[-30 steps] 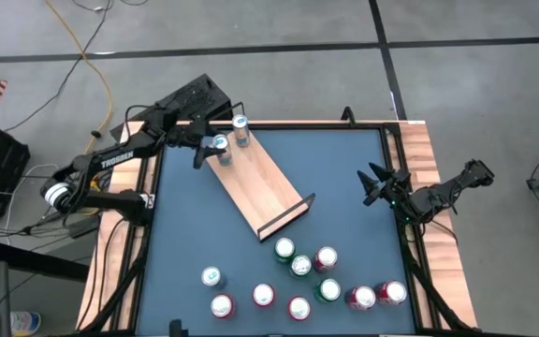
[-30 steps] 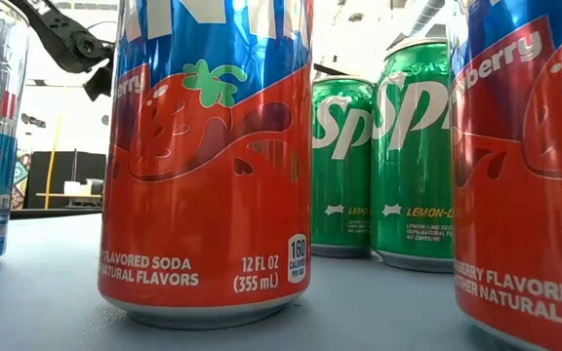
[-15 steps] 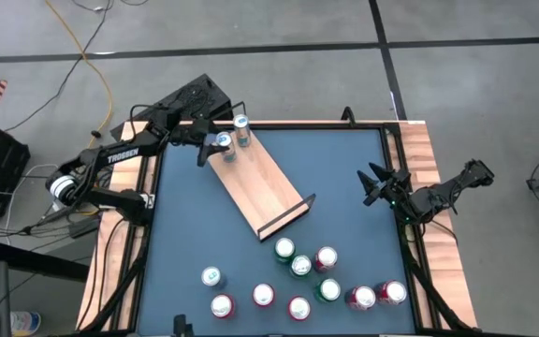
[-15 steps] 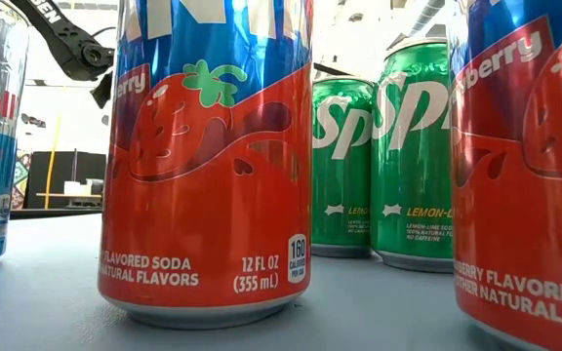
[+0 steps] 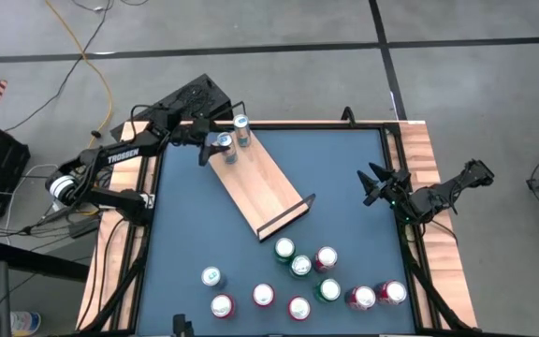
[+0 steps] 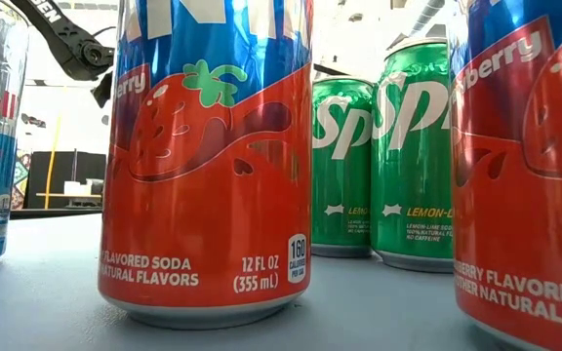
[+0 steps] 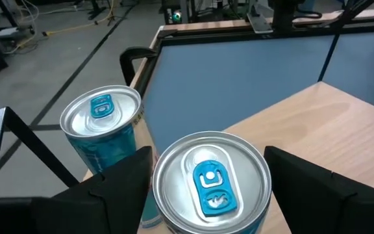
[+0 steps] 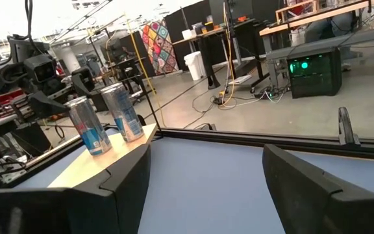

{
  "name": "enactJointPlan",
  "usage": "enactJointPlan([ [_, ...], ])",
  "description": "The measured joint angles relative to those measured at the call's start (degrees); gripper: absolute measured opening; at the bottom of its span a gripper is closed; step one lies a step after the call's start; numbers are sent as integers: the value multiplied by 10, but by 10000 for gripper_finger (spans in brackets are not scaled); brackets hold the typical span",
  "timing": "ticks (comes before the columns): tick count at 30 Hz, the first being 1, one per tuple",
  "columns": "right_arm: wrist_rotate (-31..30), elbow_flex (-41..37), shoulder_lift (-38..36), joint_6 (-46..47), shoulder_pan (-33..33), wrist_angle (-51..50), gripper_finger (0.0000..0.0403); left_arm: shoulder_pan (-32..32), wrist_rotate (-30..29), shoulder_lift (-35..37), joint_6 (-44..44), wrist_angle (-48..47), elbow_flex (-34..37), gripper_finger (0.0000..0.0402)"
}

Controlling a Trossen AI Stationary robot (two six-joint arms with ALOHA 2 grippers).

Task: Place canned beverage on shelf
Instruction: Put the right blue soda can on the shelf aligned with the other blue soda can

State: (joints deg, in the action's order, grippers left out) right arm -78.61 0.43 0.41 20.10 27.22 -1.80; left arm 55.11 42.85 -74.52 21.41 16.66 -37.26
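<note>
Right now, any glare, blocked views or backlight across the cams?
Low view: strawberry soda can fills the frame and hides the shelf; windows behind blow out. Left wrist view: glare on the near can's lid. Right wrist view: bright backlit room. High view: even light, shelf clear.

Twelve cans (image 5: 299, 265), one shelf (image 5: 262, 185), two arms (image 5: 124, 154)

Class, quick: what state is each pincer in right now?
Left pincer: open around a can on the shelf.
Right pincer: open, empty.
</note>
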Motion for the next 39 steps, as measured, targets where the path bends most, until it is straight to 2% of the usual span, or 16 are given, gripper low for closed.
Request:
enactJointPlan([
  [8, 0, 0, 0, 0, 0, -1, 282, -3, -36, 43, -22, -10, -10, 282],
  [12, 0, 0, 0, 0, 0, -1, 282, -4, -38, 78, -52, -12, -10, 283],
  [15, 0, 0, 0, 0, 0, -1, 282, -12, -63, 113, -88, -13, -10, 283],
  [17, 0, 0, 0, 0, 0, -1, 282, -24, -106, 141, -124, -21, -10, 283],
  [19, 0, 0, 0, 0, 0, -1, 282, -48, -175, 172, -157, -36, -10, 283],
  [24, 0, 0, 0, 0, 0, -1, 282, -153, -360, 245, -191, -129, -10, 266],
  [27, 1, 0, 0, -1, 0, -2, 282, -227, -481, 277, -228, -185, -10, 234],
  [29, 1, 0, 0, -2, 0, -2, 282, -270, -533, 289, -262, -206, -10, 201],
  [33, 1, 0, 0, -8, 0, -2, 282, -339, -595, 282, -309, -256, -10, 110],
  [36, 1, 0, 0, -8, 0, -2, 282, -366, -652, 258, -322, -267, -10, 31],
  [39, 1, 0, 0, -7, 0, -2, 282, -373, -691, 234, -333, -270, -10, 9],
])
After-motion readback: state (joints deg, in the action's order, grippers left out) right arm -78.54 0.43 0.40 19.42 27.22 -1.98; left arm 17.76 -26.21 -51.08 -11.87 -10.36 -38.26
